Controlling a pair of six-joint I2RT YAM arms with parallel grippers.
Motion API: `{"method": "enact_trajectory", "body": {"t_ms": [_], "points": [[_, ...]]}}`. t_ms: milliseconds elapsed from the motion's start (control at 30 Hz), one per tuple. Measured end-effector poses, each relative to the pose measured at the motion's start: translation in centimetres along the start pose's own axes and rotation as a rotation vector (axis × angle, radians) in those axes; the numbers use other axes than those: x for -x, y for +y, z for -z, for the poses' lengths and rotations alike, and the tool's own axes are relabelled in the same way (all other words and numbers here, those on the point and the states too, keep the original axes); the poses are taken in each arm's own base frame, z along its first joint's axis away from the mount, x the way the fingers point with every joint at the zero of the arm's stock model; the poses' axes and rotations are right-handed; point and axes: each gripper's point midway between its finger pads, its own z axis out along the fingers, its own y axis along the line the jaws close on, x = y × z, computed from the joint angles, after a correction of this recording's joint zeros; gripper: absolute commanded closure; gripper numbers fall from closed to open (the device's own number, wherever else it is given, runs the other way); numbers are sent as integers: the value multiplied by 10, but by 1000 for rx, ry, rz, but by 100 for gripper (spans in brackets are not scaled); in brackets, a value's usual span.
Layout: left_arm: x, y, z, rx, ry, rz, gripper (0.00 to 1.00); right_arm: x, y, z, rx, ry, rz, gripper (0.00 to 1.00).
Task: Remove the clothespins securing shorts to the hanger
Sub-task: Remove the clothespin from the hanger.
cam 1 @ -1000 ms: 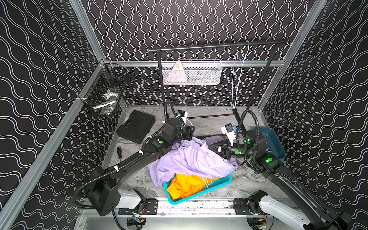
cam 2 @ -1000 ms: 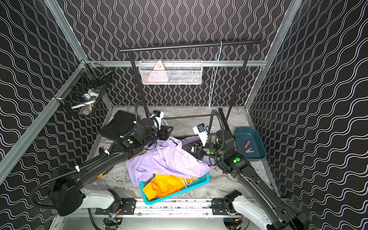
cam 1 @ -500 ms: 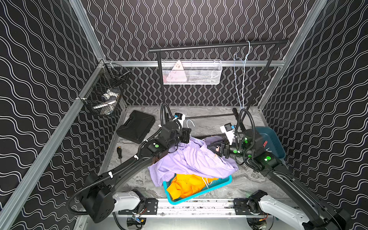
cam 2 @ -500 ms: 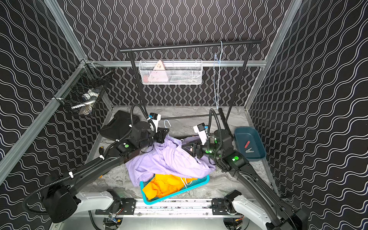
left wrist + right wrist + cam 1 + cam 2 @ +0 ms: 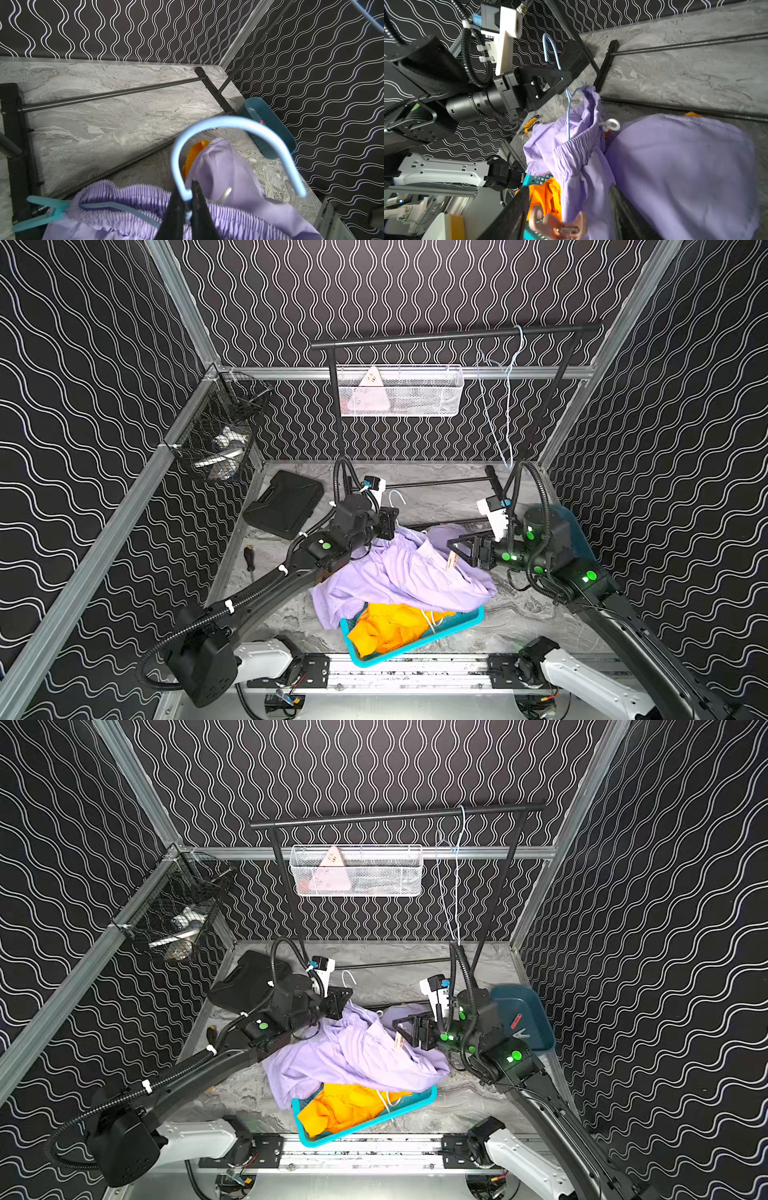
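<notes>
On your left gripper [image 5: 188,205] the jaws clamp the blue hanger [image 5: 228,122] at its neck; on your right gripper [image 5: 569,193] they stand wide (1 pale clothespin [image 5: 557,225] between them, on the lilac shorts [image 5: 675,166]).

A robot lab cell — wave-patterned walls [image 5: 374,290], aluminium framing [image 5: 282,372], marbled tabletop [image 5: 449,502].

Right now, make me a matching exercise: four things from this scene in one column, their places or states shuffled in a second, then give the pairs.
1. hanger
2. orange shorts
3. red clothespin
4. light blue clothespin

A. lying in the dark blue bin
B. clipped on the lilac shorts at the waistband
C. held at its neck in the shut jaws of the left gripper
D. heaped in the turquoise basket

Pairs: 1-C, 2-D, 3-A, 4-B.
</notes>
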Motion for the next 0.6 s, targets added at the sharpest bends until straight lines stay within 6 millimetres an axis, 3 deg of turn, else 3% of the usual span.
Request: {"method": "enact_trajectory", "body": {"t_ms": [167, 600], "points": [[0, 0, 0, 0, 0, 0, 100, -12, -4, 0, -9, 44, -48, 41], [0, -1, 0, -3, 2, 0, 100, -25, 1, -8, 30, 103, -99, 88]]}}
